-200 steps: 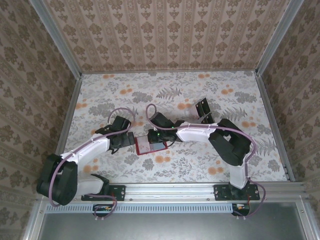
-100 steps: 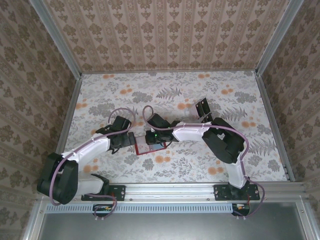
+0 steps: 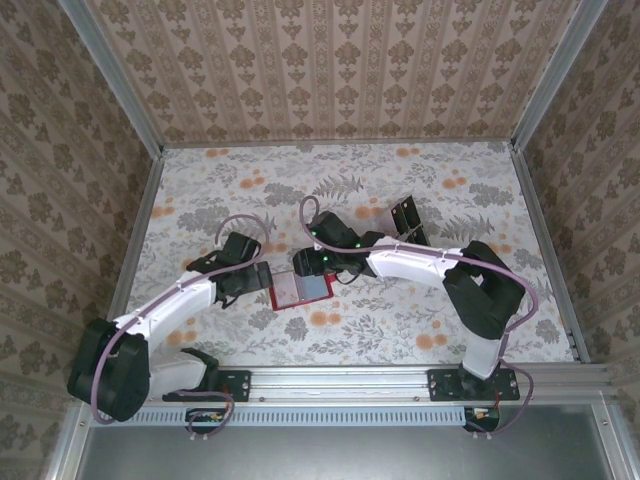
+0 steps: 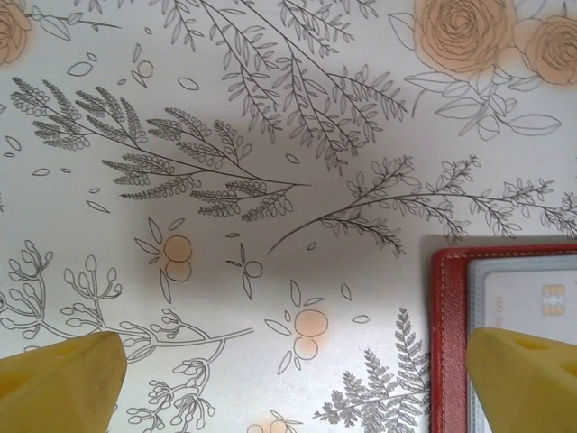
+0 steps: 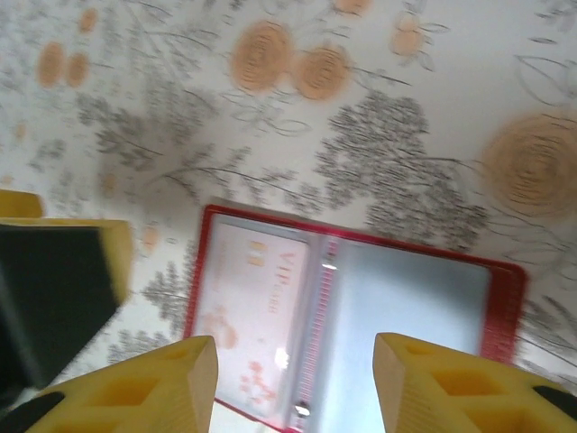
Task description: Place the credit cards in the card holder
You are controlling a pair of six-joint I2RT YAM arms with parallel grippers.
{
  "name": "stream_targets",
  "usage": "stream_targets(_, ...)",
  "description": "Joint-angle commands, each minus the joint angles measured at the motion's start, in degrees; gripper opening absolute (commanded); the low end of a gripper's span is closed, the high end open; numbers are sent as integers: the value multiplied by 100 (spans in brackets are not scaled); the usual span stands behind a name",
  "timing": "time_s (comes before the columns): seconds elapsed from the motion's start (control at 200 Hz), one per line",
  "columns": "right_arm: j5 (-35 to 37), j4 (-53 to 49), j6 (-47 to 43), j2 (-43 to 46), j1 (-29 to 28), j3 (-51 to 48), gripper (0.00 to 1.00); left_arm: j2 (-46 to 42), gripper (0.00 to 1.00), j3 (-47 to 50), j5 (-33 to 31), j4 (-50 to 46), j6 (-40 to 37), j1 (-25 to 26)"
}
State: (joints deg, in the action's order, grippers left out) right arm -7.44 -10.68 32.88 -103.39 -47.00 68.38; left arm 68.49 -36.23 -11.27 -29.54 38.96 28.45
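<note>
Left arm: stretched low toward centre; left gripper jaws wide, one fingertip at open card holder edge.
Right arm: reaching leftward; right gripper parted, empty, above holder containing credit card.

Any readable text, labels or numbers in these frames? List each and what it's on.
"VIP": printed sideways on the pale card in the open red wallet, right wrist view.
Other print on that card: too blurred to read.
Left wrist view: the card shows a chip but no legible text.
Top view: nothing legible.
</note>
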Motion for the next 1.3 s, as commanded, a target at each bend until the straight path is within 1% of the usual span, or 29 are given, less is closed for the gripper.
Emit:
stream_targets(0.0,163,-569,-551,-202,44,157,52,-59,100,-5,12,-159,130,115)
stream_targets(0.165,204,-751,-803,-460,48,428,53,-33,100,-14,-65,-162,234,244)
stream_targets(0.37,113,-866,-880,-756,39,733,54,-37,100,4,-106,-165,314,293)
stream_targets(0.66,20,-811,-794,-1047,34,689,54,-64,100,1,-131,-184,280,302)
stream_targets(0.78,-82,-714,-654,-1131,35,590,54,-68,100,-16,-135,-166,260,301)
stream_targets(1.125,-1064,178,293,-1162,26,217,53,-200,100,10,-32,-30,140,302)
stream_targets(1.295,-1131,395,559,-1183,33,174,53,-439,100,87,3,18,151,427)
